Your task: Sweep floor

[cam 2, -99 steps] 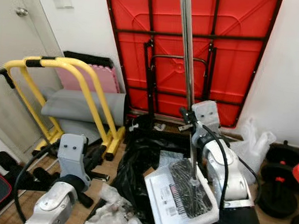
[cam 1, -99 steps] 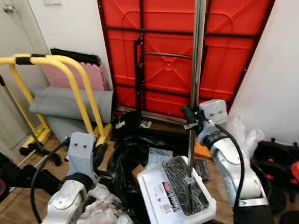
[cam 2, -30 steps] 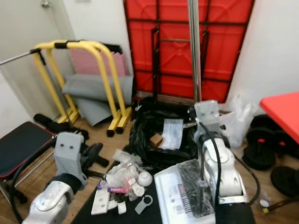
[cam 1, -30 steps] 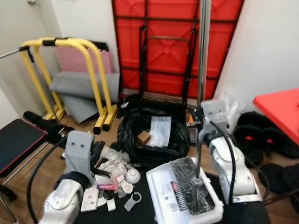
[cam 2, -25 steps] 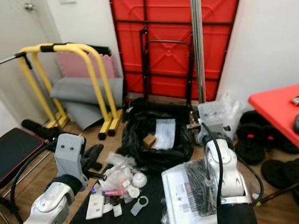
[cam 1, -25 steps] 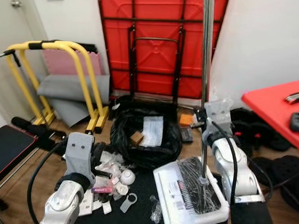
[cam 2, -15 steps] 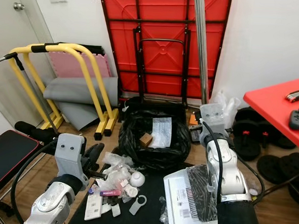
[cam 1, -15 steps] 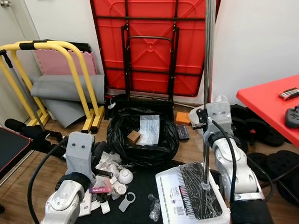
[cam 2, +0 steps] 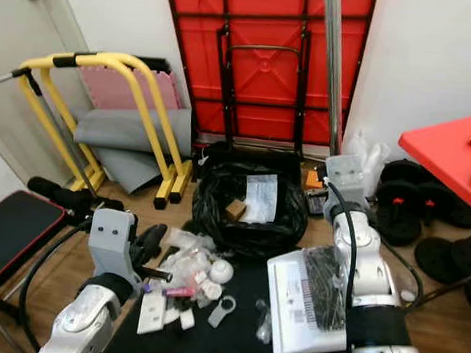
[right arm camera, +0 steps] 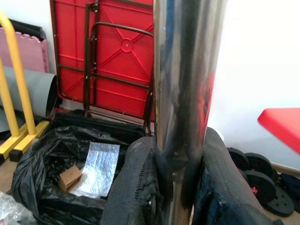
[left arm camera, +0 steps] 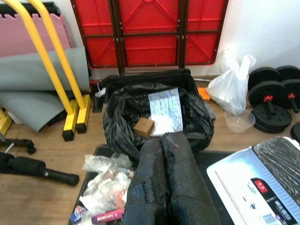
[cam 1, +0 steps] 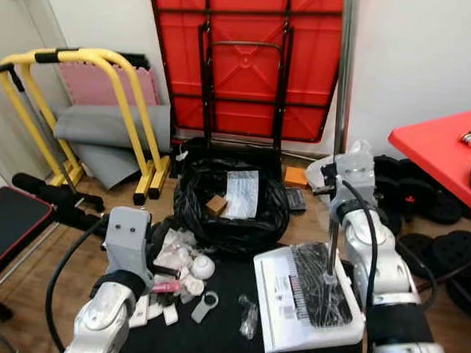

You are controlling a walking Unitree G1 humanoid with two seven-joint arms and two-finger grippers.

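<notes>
My right gripper (cam 1: 336,187) is shut on the broom's steel pole (cam 1: 341,103), which stands upright; the right wrist view has both black fingers (right arm camera: 135,187) clamped around the pole (right arm camera: 185,89). The black bristles (cam 1: 322,284) rest on a white dustpan (cam 1: 275,311). Loose litter (cam 1: 178,261) of wrappers and small white items lies on a black mat (cam 1: 210,335) to the dustpan's left. My left gripper (left arm camera: 164,180) is shut and empty, held low just above that litter. Behind it sits an open black rubbish bag (cam 1: 230,204) holding paper and a small box.
A folded red table (cam 1: 243,57) leans on the back wall. Yellow bars (cam 1: 90,64) and grey mats stand to the left, with a black bench (cam 1: 4,226) nearer. A red table (cam 1: 453,146) and dumbbell weights (cam 1: 426,200) crowd the right.
The whole picture has shifted as the camera drew back from the wall, bringing the litter and red table into view. My right gripper stays on the pole, bristles still on the dustpan.
</notes>
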